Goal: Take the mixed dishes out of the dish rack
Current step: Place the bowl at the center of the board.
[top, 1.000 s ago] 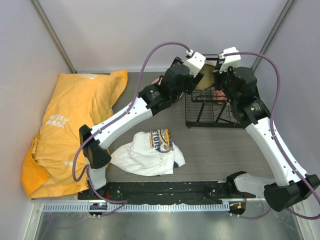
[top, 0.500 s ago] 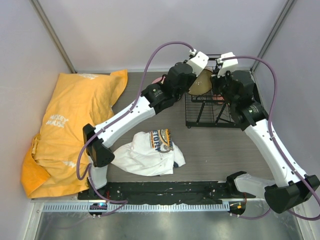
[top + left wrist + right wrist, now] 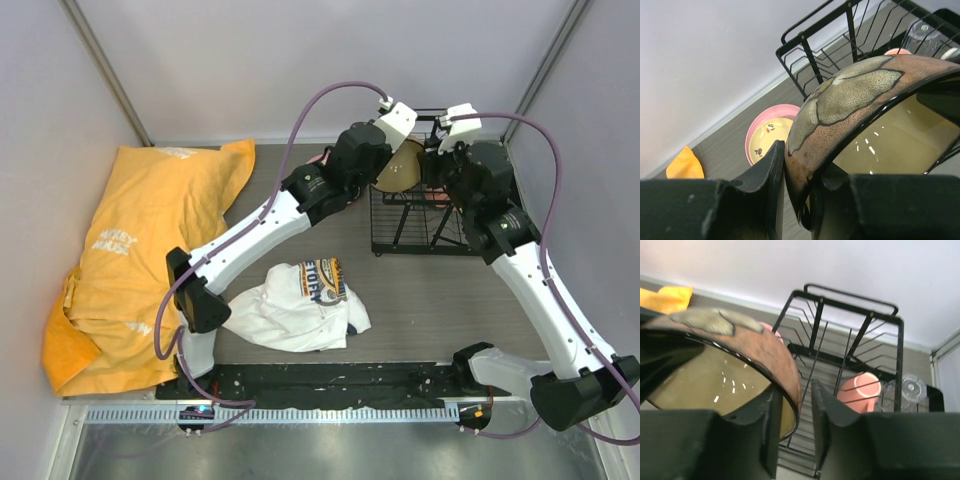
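The tan bowl (image 3: 400, 166) hangs tilted over the left end of the black dish rack (image 3: 420, 228), between my two grippers. My left gripper (image 3: 800, 186) is shut on its rim, one finger inside the bowl (image 3: 855, 95) and one outside. My right gripper (image 3: 795, 400) stands open around the opposite rim of the bowl (image 3: 715, 375), with a gap between its outer finger and the wall. A pink mug (image 3: 860, 387) and a clear glass (image 3: 912, 387) sit in the rack (image 3: 850, 305). A pink-rimmed plate (image 3: 770, 137) with a cream patterned middle lies on the table left of the rack.
A white printed T-shirt (image 3: 300, 298) lies crumpled on the table in front of the arms. A large orange cloth (image 3: 130, 250) covers the left side. The enclosure's back wall stands close behind the rack, and its right wall is next to my right arm.
My left gripper has closed on the bowl's rim. My right gripper's jaws have parted a little from the bowl. The bowl has shifted slightly left and toward the front over the rack.
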You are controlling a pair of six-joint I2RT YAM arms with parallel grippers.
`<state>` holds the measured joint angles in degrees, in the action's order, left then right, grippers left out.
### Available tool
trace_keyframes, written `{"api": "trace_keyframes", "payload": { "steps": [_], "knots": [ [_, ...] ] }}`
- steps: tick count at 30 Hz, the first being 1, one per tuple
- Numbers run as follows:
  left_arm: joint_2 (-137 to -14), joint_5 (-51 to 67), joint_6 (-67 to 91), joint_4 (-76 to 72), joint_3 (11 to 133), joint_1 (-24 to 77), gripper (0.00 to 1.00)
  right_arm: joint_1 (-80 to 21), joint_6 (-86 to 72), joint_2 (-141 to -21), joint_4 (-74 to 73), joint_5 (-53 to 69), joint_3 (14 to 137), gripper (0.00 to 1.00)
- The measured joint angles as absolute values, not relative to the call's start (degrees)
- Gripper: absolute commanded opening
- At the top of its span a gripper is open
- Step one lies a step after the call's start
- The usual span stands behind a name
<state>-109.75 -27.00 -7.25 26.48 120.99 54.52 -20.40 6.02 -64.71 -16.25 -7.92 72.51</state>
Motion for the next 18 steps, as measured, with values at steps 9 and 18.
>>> {"api": "trace_keyframes", "payload": {
  "steps": [9,18],
  "knots": [
    [-109.75,-26.79,-6.90,32.03,122.72,53.58,0.00,-20.21,4.93,-61.32,-12.05,-6.52,72.53,0.74],
    [-108.97,-21.02,-1.61,36.88,123.85,42.94,0.00,-19.09,4.97,-59.96,-10.55,-7.66,72.53,0.78]
  ]
}}
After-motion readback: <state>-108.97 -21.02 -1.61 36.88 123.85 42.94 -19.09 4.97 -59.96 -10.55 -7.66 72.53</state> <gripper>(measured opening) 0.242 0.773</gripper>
